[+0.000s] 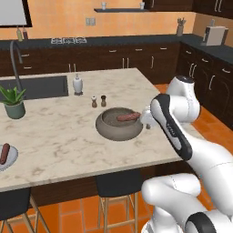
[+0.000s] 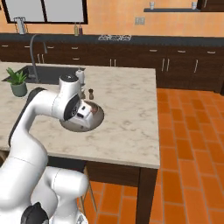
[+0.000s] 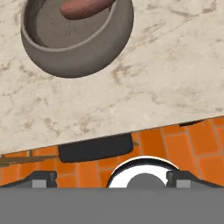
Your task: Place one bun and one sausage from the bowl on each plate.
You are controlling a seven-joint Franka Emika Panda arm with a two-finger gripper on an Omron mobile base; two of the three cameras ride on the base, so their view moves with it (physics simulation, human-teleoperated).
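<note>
The wide grey-brown bowl [image 1: 109,129] stands on the island counter with one brown sausage [image 1: 129,117] lying in it. The hand view looks down on the bowl [image 3: 92,54] and the sausage [image 3: 85,6] at the top. My gripper [image 3: 113,179] is open, with nothing between its fingers. It hangs above the counter's near edge, just to the right of the bowl [image 2: 65,124]. A white plate [image 1: 10,160] at the counter's far left carries another sausage [image 1: 4,154]. No bun is in view.
Salt and pepper shakers [image 1: 98,101] stand just behind the bowl. A white soap bottle [image 1: 78,84], a sink [image 1: 41,87] and a potted plant [image 1: 13,102] are farther back on the left. Dark stools [image 1: 116,184] sit under the counter's near edge.
</note>
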